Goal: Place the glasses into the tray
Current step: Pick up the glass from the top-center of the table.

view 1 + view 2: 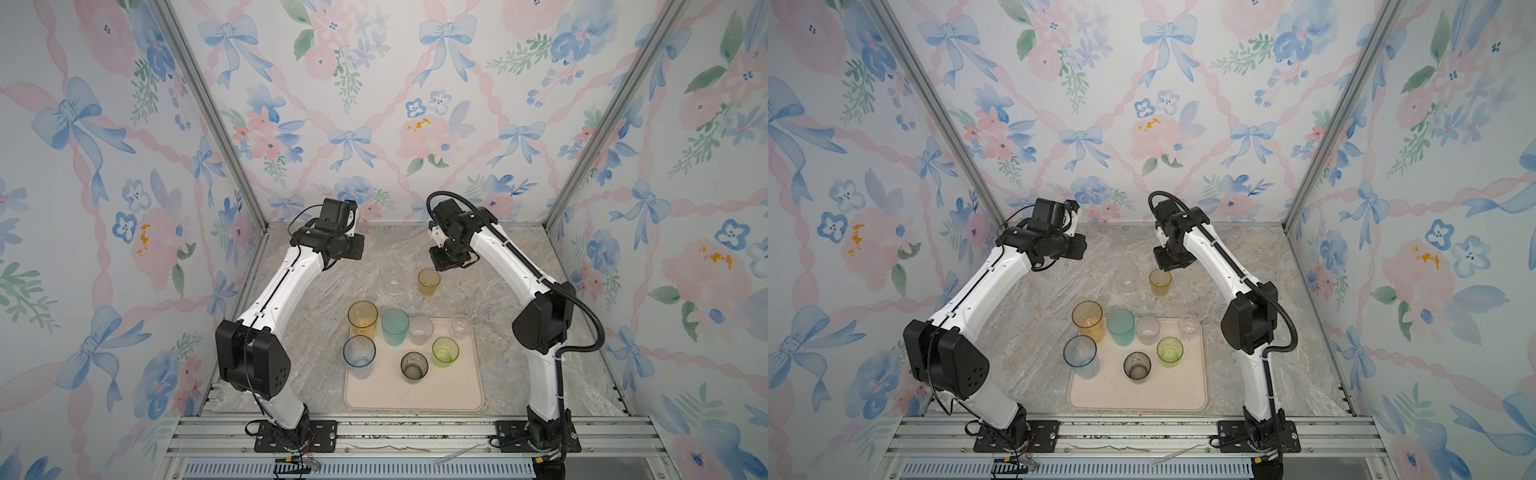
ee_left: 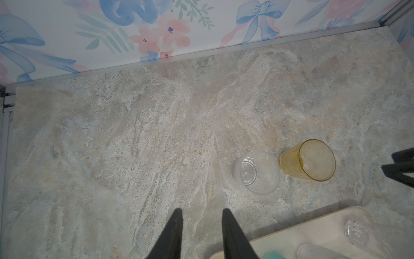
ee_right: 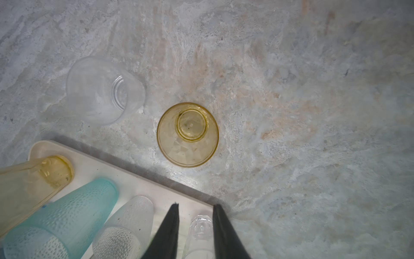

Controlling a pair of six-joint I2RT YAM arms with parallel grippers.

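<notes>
Short amber tumbler (image 3: 187, 134) stands upright on the marble table (image 3: 291, 89), just past the tray (image 1: 415, 395) far rim, small clear tumbler (image 3: 105, 89) near it. Seven others are in the tray. Right gripper (image 3: 196, 205) hovers above, jaws part open, empty. I'd pinch one wall and lift straight, clear of the clear one. Left gripper (image 2: 202, 210): part open, empty.

Robot lab test booth. Stone-print bench (image 1: 316, 286) walled behind and both sides by floral wallpaper panels (image 1: 374, 104) on aluminium posts (image 1: 210, 112). Along bench front edge: slotted aluminium rail (image 1: 415, 432) carrying bolted left arm (image 1: 276, 289), right arm (image 1: 544, 374), exposed wiring (image 1: 305, 461); cable duct (image 1: 374, 469) further out from bench.
</notes>
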